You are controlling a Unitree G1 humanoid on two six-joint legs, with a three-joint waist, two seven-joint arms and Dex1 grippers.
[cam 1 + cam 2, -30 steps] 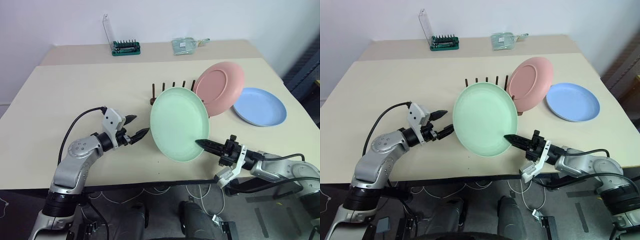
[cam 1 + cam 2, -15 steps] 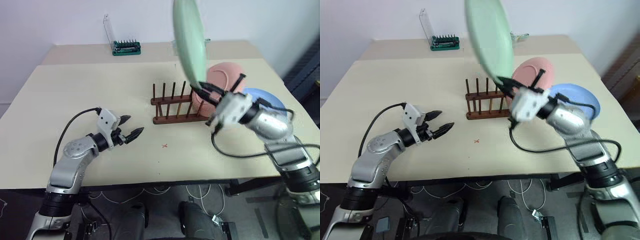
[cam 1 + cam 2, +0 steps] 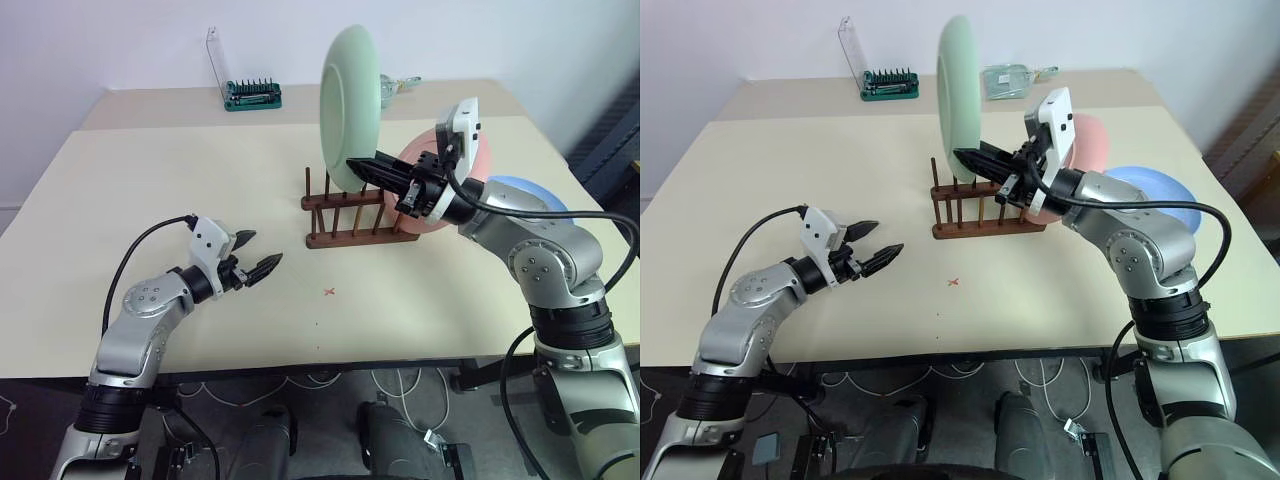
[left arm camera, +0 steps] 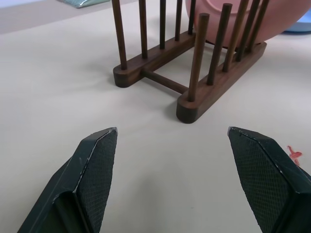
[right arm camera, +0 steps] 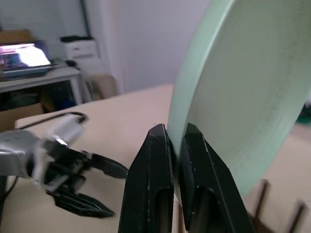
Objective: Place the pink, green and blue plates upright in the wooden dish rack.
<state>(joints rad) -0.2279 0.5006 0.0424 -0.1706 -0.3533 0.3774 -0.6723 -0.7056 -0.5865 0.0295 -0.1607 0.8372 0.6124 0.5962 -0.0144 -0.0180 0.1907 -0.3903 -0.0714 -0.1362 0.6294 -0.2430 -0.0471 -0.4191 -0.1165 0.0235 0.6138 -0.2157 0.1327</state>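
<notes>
My right gripper [image 3: 357, 166] is shut on the lower rim of the green plate [image 3: 349, 105], holding it on edge above the left end of the wooden dish rack [image 3: 352, 237]. In the right wrist view the fingers [image 5: 155, 165] pinch the green plate [image 5: 252, 97]. The pink plate [image 3: 1098, 142] leans upright at the rack's right end, partly behind my right arm. Flat on the table beyond it lies the blue plate [image 3: 525, 188]. My left gripper [image 3: 264, 248] hovers open and empty over the table, left of the rack [image 4: 194, 82].
A green-based tool holder [image 3: 251, 95] and a clear packet [image 3: 1010, 80] sit on the far table. A small red mark [image 3: 329, 292] is on the tabletop in front of the rack. The table's front edge runs just below my arms.
My right arm swung the green plate up from in front of the rack to above it and rolled it onto its edge. My left gripper stayed open, drifting slightly left.
</notes>
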